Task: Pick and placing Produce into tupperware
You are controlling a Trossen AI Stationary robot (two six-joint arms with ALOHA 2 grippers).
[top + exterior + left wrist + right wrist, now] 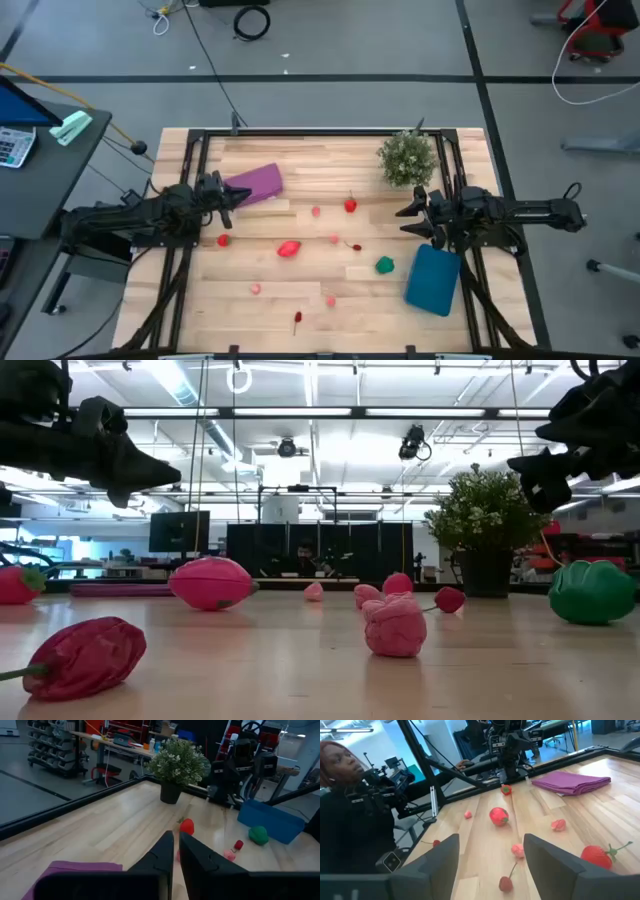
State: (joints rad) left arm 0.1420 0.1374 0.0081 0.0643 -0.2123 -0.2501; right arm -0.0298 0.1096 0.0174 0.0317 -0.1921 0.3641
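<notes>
Produce (288,249) scattered on table; tupperware (433,279) empty (both arms raised).

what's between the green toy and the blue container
Nothing: in the high view only bare wood separates the green toy from the blue container, which lies just to its right.

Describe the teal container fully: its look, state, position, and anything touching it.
The tupperware is a shallow teal-blue rectangular container with rounded corners, plastic-looking and without a lid. It lies flat on the wooden table at its right side, turned slightly askew, and nothing shows inside it. The right gripper hangs just beyond its far end, fingers open, apart from it. The green toy sits close beside it; they do not touch.
</notes>
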